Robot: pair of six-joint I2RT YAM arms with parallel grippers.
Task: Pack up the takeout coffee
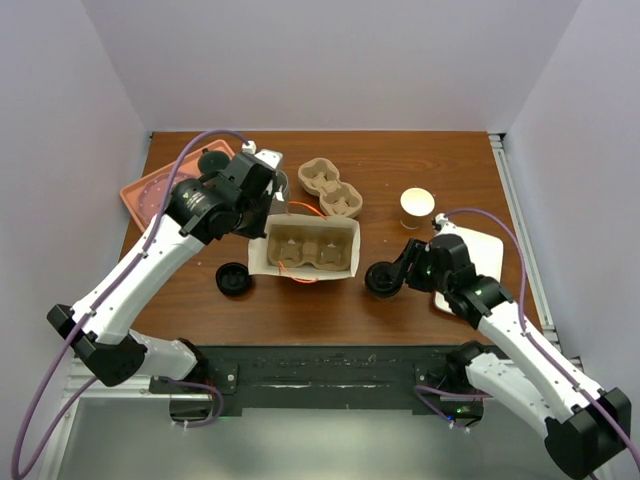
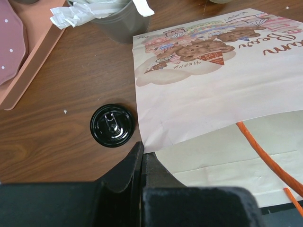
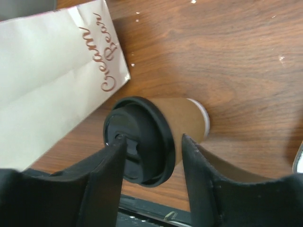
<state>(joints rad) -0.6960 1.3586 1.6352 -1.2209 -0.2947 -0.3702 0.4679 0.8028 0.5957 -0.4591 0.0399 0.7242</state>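
The takeout coffee [image 3: 161, 132], tan-sided under a black lid, stood upright on the wooden table [image 3: 246, 61], just to the right of the printed paper bag [image 3: 52, 80]. The right gripper [image 3: 152, 141] straddled it with jaws parted: one finger lay against the lid's edge, the other stood just clear of it, so the cup was not clamped. A cardboard cup carrier [image 1: 305, 245] sat inside the bag. The left gripper [image 2: 142, 158] was closed tight at the bag's left rim, seemingly pinching the paper. Near it lay a loose black lid [image 2: 112, 125]; farther back were a grey tumbler [image 2: 118, 21], a pink tray [image 2: 28, 61] and a second carrier [image 1: 332, 190].
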